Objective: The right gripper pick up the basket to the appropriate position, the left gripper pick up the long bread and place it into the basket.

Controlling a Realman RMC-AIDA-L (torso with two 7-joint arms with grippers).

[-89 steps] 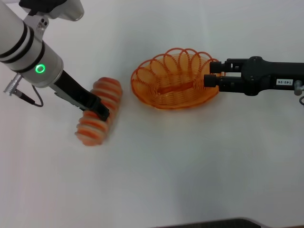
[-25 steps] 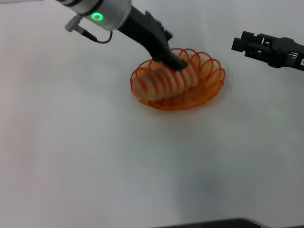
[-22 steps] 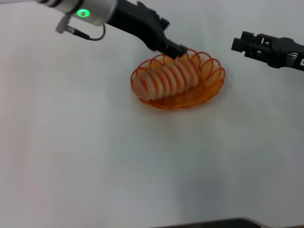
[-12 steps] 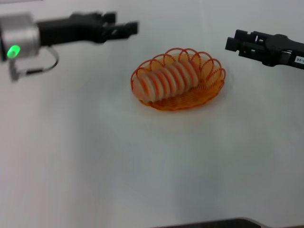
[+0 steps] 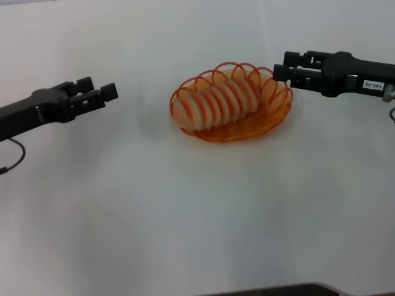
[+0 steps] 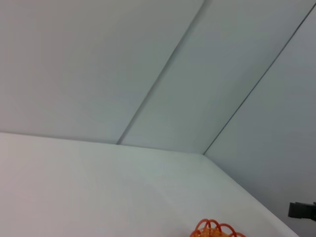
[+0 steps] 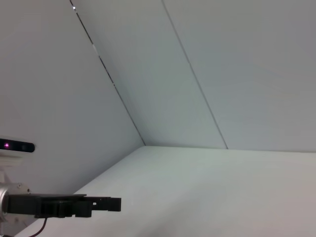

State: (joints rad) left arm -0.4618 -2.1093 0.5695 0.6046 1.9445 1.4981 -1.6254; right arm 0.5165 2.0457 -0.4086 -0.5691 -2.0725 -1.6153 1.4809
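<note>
The left gripper [image 5: 99,94] hangs over the bench [image 5: 197,222] at the robot's left, its arm lying nearly level and pointing toward the basket [image 5: 213,135]; its fingers stand wide apart and hold nothing. Bare bench lies between it and the basket's left rim. The long bread [image 5: 216,103] lies slantwise inside the basket, its far end toward the right rim. The right gripper [image 5: 281,73] reaches in level from the right, its fingers apart, tips right at the rim; whether they touch it is unclear. Half a second ago the left gripper was farther back and higher, and the right gripper stood clear of the rim.
</note>
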